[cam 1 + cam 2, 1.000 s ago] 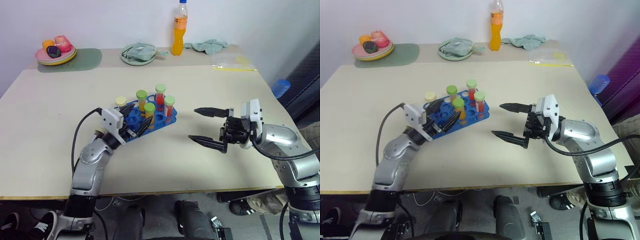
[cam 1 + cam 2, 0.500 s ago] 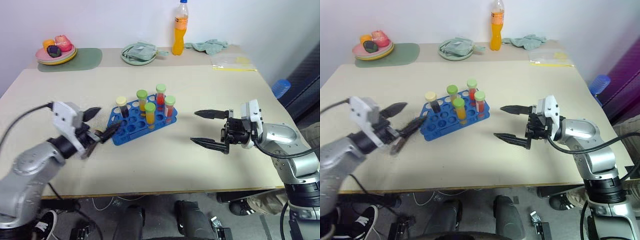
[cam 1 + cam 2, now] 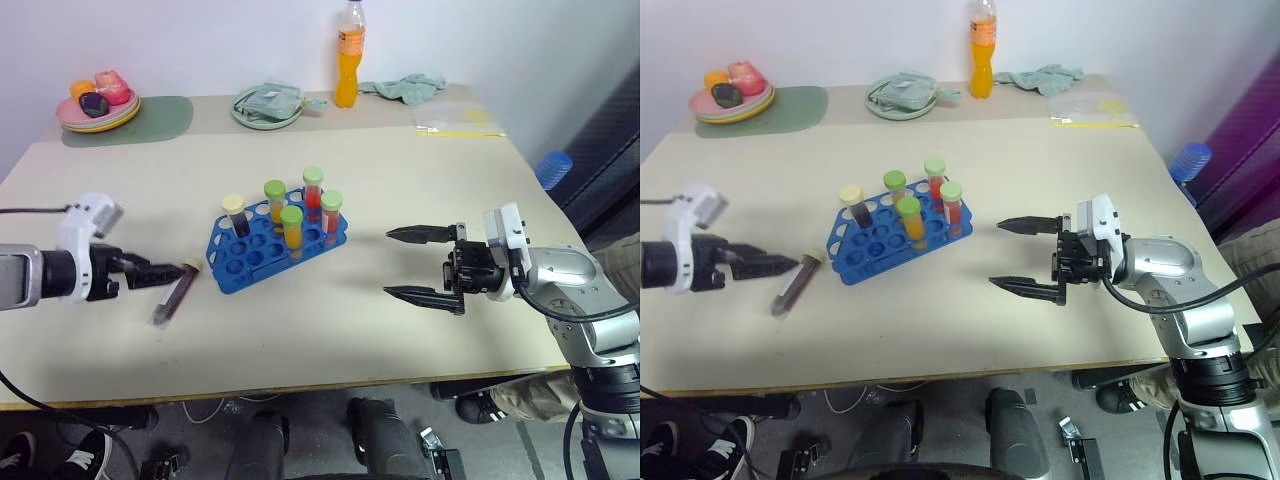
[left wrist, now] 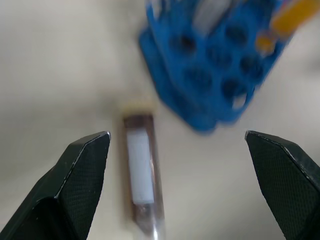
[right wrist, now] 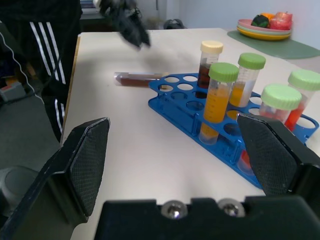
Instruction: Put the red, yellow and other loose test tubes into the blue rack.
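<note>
Blue and bright, the rack [image 3: 277, 246] sits near the middle of the table [image 3: 400, 190] in the left eye view, with five capped tubes standing in it: one dark brown with a cream cap [image 3: 234, 214], two yellow with green caps, and two red with green caps. One more dark brown tube [image 3: 175, 295] lies flat on the table at about 8 o'clock from the rack, close to its corner but not touching. The left gripper [image 3: 150, 272] is at 9 o'clock from the rack, fingers apart and holding nothing, with its tips just beside the lying tube. The right gripper [image 3: 408, 265] hangs at 3 o'clock from the rack, its two fingers spread wide and empty. An orange bottle [image 3: 347, 57] stands at 12 o'clock by the wall. In the left wrist view, the lying tube [image 4: 141, 182] shows between the open fingers [image 4: 80, 175], with the rack [image 4: 210, 80] past it. In the right wrist view, the rack [image 5: 220, 125] and its standing tubes are close, and the lying tube [image 5: 137, 79] is beyond the rack's far end.
</note>
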Controlling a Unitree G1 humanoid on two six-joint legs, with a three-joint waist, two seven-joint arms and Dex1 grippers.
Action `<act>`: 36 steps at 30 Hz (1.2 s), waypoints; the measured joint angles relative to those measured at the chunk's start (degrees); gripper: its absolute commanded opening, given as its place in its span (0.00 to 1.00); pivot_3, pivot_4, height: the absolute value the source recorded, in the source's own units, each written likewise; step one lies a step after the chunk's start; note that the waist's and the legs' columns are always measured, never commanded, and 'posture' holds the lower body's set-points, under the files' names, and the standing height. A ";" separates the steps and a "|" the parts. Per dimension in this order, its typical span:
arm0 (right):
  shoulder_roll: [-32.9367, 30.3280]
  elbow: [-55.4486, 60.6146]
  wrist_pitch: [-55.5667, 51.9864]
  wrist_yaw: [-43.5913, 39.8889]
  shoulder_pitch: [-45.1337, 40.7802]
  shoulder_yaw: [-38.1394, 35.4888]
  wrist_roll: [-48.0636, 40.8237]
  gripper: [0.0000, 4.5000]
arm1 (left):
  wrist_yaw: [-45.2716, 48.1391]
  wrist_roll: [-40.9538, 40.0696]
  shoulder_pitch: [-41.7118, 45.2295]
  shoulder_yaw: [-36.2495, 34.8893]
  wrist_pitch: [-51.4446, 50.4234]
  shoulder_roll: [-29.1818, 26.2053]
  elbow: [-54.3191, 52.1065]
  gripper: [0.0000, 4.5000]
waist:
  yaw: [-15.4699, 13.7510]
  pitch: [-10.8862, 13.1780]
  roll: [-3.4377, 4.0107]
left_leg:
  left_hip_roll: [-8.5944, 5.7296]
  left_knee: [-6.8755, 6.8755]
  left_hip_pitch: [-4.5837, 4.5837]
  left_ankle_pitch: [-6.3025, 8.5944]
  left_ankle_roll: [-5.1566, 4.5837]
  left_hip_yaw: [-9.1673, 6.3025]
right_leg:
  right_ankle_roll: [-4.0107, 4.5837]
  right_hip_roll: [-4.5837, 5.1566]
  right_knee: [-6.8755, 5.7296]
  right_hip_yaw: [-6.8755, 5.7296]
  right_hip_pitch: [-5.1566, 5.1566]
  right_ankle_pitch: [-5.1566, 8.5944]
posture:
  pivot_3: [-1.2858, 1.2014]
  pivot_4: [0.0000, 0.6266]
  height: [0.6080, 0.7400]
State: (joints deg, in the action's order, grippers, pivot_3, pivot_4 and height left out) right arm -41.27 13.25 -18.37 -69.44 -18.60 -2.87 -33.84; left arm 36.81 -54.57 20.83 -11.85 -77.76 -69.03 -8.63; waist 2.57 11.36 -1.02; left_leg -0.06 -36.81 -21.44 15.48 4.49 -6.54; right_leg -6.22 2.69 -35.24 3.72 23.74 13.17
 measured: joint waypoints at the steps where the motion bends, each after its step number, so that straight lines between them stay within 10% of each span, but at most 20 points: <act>1: -0.01 0.01 0.01 -0.01 -0.01 0.02 0.01 1.00 | 0.77 1.64 1.47 2.40 0.67 -0.51 0.77 0.99 | 0.02 0.00 0.00 | 0.00 0.00 0.01 0.00 0.00 0.00 | 0.00 0.00 -0.01 0.00 0.00 0.00 | 0.52 0.24 1.00; 11: -0.08 0.08 0.23 0.46 0.43 0.03 0.68 1.00 | 14.59 16.54 17.29 19.20 5.24 -2.25 19.18 0.99 | -0.01 0.00 -0.01 | 0.00 0.00 -0.05 0.00 -0.01 0.04 | -0.03 0.00 -0.02 0.00 0.04 0.02 | 0.52 0.24 1.00; 25: 0.10 0.16 0.25 1.01 0.43 0.19 1.57 1.00 | 20.76 23.54 14.23 25.39 5.08 2.82 20.96 0.99 | -0.11 -0.01 -0.02 | 0.00 -0.02 -0.02 -0.01 -0.02 0.03 | -0.04 0.01 -0.10 0.01 0.02 0.02 | 0.52 0.24 1.00; 28: 0.33 0.16 0.25 1.26 0.39 0.62 1.66 1.00 | 19.90 24.58 14.32 24.36 4.80 4.29 21.61 0.81 | -0.25 -0.06 0.06 | -0.01 -0.06 0.04 -0.01 -0.02 0.03 | -0.05 0.01 -0.12 0.01 -0.05 0.02 | 0.52 0.24 1.00; 33: 0.40 0.30 0.24 1.69 0.40 0.75 1.65 1.00 | 20.40 25.91 14.83 24.00 4.80 6.45 23.51 0.25 | -0.25 -0.08 0.08 | -0.01 -0.10 0.06 -0.01 -0.02 0.02 | -0.05 0.01 -0.14 0.01 -0.08 0.03 | 0.52 0.24 1.00; 36: 0.39 0.52 0.15 1.99 0.43 0.75 1.65 1.00 | 21.13 26.25 14.83 24.00 4.89 6.51 23.96 0.17 | -0.10 -0.08 0.08 | -0.01 -0.09 0.07 -0.01 -0.02 0.01 | -0.05 0.00 -0.20 0.01 -0.07 0.02 | 0.52 0.24 1.00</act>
State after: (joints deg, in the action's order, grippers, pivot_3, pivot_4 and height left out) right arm -40.87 13.77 -18.21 -67.45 -18.17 -2.12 -32.19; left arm 57.94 -28.32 35.65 12.15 -72.87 -62.52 15.33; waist 2.47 11.28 -0.94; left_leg -0.06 -36.90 -21.37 15.47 4.47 -6.53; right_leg -6.27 2.69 -35.45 3.73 23.68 13.19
